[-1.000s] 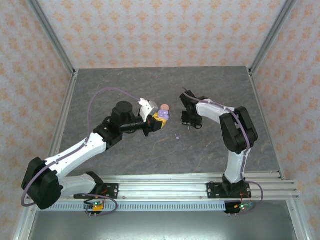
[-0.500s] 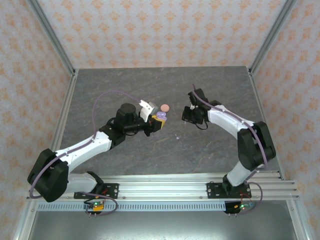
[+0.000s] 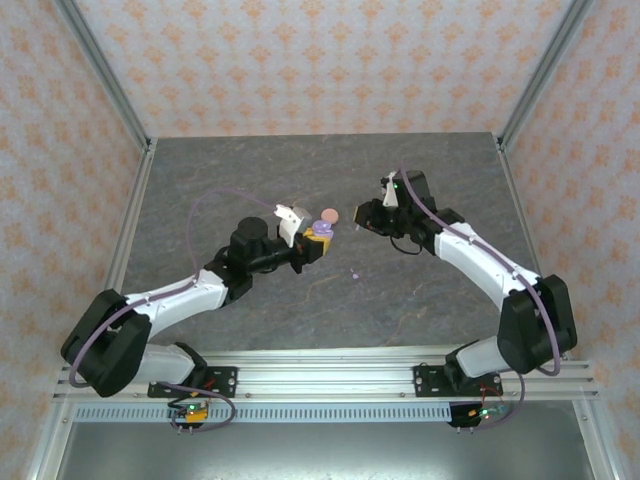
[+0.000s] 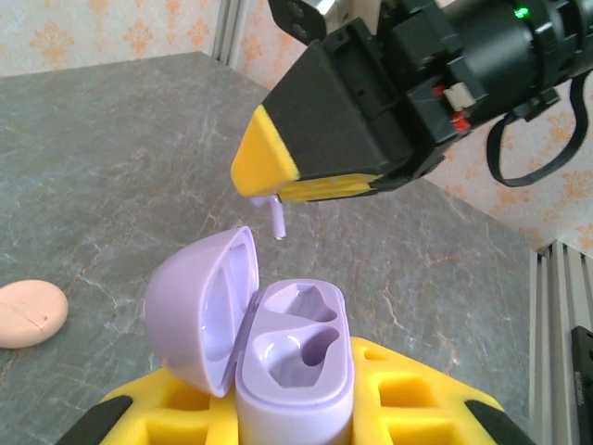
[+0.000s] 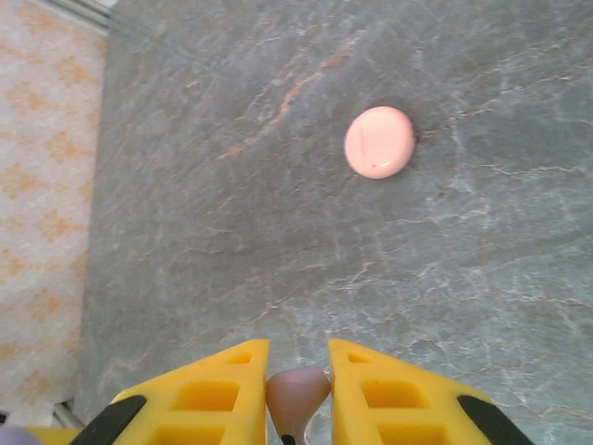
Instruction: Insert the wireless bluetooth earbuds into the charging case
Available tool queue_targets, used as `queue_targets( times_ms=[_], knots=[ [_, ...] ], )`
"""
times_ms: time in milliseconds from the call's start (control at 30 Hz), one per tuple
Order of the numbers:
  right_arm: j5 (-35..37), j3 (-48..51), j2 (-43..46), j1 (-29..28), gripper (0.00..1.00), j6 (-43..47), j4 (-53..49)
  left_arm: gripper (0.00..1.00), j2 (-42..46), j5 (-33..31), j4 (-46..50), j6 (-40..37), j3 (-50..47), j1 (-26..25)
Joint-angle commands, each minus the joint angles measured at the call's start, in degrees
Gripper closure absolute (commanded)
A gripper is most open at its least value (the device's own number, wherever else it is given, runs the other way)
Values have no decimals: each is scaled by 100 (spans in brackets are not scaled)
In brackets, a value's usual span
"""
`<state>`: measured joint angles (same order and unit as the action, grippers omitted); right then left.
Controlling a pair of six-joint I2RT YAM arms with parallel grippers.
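lavender earbud (image 4: 276,220) pinched by right gripper (image 5: 296,371), stem held downward, off to the right of open case (image 4: 295,357); case clamped by left gripper (image 3: 316,240); sockets judged slightly offset from stem.

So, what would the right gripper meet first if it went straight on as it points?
Likely the table by the pink disc, passing the open lavender case; depth is unclear.

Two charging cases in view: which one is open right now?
The lavender case, clamped in the left end effector: its lid is flipped back and both wells are empty. The salmon-pink case lies shut on the table.
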<state>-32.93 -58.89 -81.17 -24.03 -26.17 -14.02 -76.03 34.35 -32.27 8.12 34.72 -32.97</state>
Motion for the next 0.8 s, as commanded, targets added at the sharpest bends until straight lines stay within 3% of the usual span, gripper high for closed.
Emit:
queue_targets(
  times_ms=[0, 767],
  knots=[
    [-283, 97, 269, -110, 79, -79, 367, 87, -109, -169, -691, 15, -94, 1],
    [-381, 28, 839, -549, 79, -344, 997, 87, -245, -743, -904, 93, -27, -226]
  ],
)
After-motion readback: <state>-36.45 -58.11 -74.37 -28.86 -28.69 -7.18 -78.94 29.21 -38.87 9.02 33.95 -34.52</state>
